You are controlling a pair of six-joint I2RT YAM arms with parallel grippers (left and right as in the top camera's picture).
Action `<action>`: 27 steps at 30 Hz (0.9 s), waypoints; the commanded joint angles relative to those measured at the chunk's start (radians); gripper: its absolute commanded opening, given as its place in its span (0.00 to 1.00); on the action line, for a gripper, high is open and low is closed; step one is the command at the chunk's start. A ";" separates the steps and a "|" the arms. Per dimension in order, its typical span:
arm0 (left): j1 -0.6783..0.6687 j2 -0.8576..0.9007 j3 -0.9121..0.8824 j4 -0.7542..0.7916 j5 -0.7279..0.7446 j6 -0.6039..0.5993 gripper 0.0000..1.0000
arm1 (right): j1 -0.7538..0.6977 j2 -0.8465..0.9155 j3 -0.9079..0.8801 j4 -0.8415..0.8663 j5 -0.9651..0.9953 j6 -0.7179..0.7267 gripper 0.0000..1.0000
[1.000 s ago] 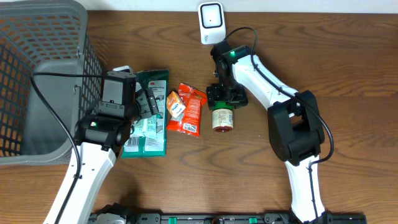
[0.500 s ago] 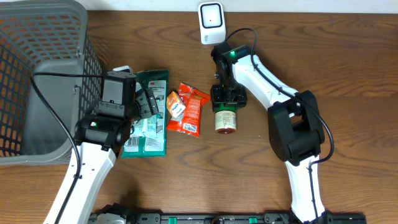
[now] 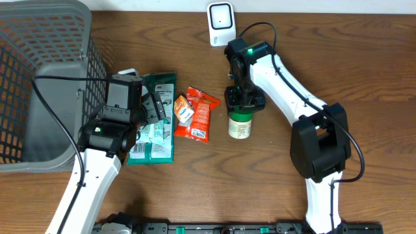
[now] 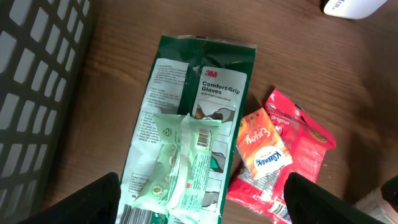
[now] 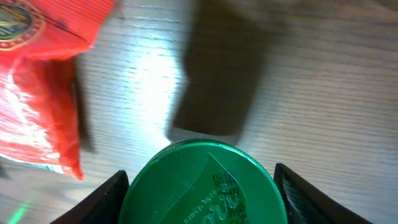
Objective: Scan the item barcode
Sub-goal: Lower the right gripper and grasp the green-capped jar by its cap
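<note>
Far left of the scanner (image 3: 220, 19), the basket (image 3: 39, 84) is sitting out of the way. Between them, the left gripper (image 4: 202, 200) is hanging wide open and empty over a gloves packet (image 4: 217, 81), apparently waiting. Just in front of the scanner, the right gripper (image 5: 202, 193) is pinching the jar (image 3: 239, 129) by its green lid (image 5: 186, 180), seemingly leaving the label bare. The jar's long axis is running roughly upright, base leaning away from the scanner.

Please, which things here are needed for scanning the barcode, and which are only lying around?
For the job: jar, held at its green lid by the right gripper; white scanner.

Lying about: pack of gloves; pale green packet; orange packet; red bag; basket.
</note>
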 commanded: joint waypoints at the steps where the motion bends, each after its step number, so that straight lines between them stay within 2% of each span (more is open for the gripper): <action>1: 0.003 -0.003 0.019 0.000 -0.002 -0.002 0.84 | 0.018 -0.027 0.011 -0.010 0.047 -0.009 0.55; 18: 0.003 -0.003 0.019 0.000 -0.002 -0.002 0.84 | 0.034 -0.033 0.012 0.063 0.145 -0.008 0.51; 27: 0.003 -0.003 0.019 0.000 -0.002 -0.002 0.84 | 0.058 -0.087 0.010 0.013 0.154 0.014 0.50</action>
